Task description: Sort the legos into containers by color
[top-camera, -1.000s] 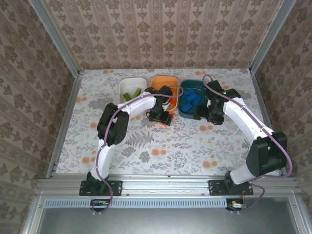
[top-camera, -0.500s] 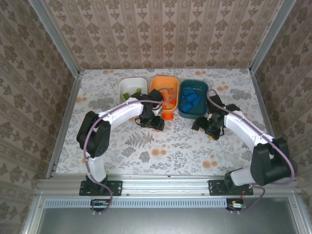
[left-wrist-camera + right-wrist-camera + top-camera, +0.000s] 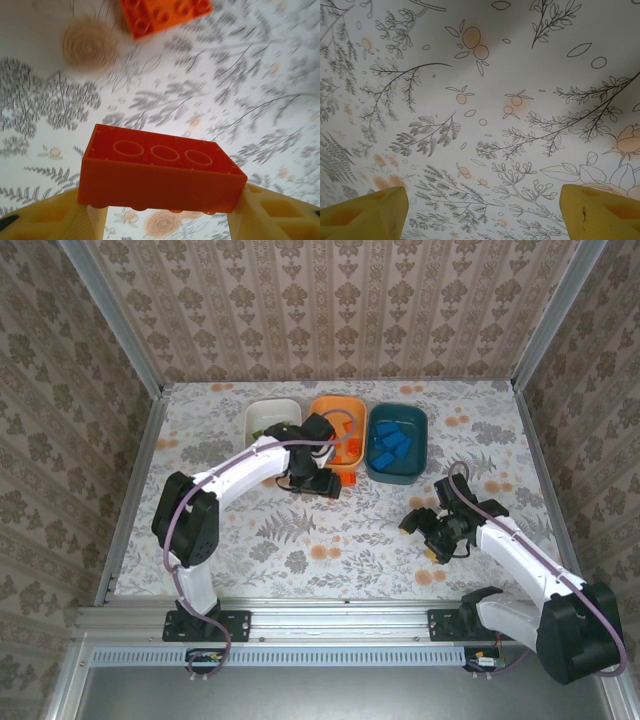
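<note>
- Left wrist view: the left gripper is clamped on an orange brick. The brick spans the gap from one yellow finger to the other and is held hollow side up, with three round sockets showing.
- Beyond the fingertips, a second orange brick lies studs up on the floral table, well clear of the held brick and cut off by the top edge of the frame.
- Top external view: the left gripper is raised above the table. The orange tub stands just past its fingers, the white tub is off to their left, and the dark teal tub to their right.
- Blue bricks lie piled inside the teal tub, apart from both grippers.
- Right wrist view: the right gripper is spread wide and its two yellow fingertips stand far apart at the bottom corners. Only the patterned table shows between and beyond them, with no brick at either pad.
- Top external view: the right gripper sits over open table, with its fingers nearer the robot than the three tubs and well apart from the teal one.
</note>
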`<action>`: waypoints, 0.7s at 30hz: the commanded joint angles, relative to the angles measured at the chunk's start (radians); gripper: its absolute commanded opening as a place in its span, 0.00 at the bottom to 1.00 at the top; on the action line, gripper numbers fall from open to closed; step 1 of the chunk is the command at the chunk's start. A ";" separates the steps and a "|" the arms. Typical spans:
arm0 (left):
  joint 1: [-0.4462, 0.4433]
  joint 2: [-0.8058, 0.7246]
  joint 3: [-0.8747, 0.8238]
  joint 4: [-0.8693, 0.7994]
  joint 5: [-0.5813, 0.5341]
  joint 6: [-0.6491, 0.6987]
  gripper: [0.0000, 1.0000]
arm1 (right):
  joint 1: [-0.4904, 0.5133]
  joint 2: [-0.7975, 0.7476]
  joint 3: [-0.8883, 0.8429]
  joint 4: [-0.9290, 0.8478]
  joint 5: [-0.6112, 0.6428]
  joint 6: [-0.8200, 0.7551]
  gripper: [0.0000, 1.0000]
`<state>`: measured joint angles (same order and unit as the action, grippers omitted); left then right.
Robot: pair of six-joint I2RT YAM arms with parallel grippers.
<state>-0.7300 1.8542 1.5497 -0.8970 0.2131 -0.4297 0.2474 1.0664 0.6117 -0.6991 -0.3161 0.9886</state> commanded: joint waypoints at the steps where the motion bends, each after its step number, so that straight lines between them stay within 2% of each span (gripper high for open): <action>1: 0.014 0.027 0.082 -0.041 0.024 -0.007 0.59 | -0.006 -0.011 0.008 -0.020 -0.010 0.013 0.81; 21: 0.093 0.174 0.393 -0.130 0.031 0.022 0.60 | -0.046 0.074 0.095 -0.099 -0.011 -0.124 0.83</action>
<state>-0.6498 1.9953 1.8881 -0.9802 0.2317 -0.4259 0.2131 1.1290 0.6746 -0.7502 -0.3161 0.9020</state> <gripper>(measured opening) 0.598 0.835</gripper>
